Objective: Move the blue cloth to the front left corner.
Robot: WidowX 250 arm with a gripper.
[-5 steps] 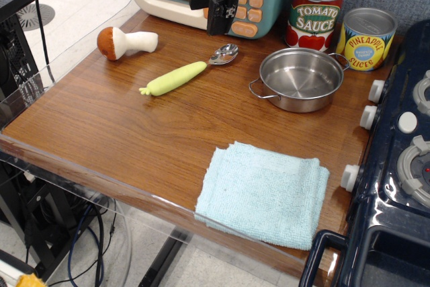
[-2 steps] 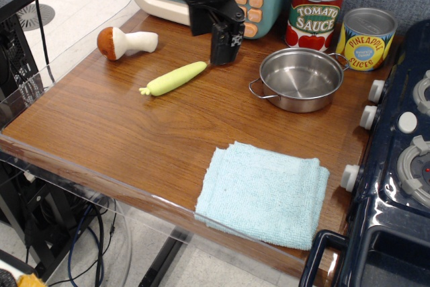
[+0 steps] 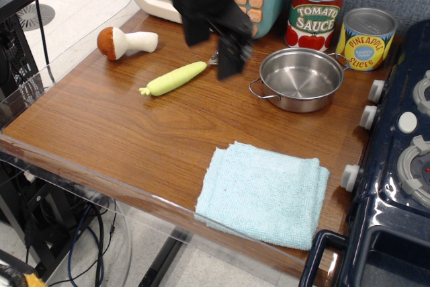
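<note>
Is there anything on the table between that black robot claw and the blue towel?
No. Between the gripper and the blue cloth, this single view shows only bare wood tabletop.

Fuzzy cloth, shiny wood

The blue cloth (image 3: 263,193) looks like soft matt terry; the tabletop (image 3: 121,126) is glossy wood-grain, and the pot (image 3: 299,78) is smooth polished steel.

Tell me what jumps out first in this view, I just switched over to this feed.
The blurred black gripper hangs over the back middle of the table, close to the steel pot and far from the blue cloth. That cloth lies flat at the front edge, right of center beside the toy stove, while the front left corner is bare wood. Behind the pot stand two bright cans, tomato sauce and pineapple slices.
</note>
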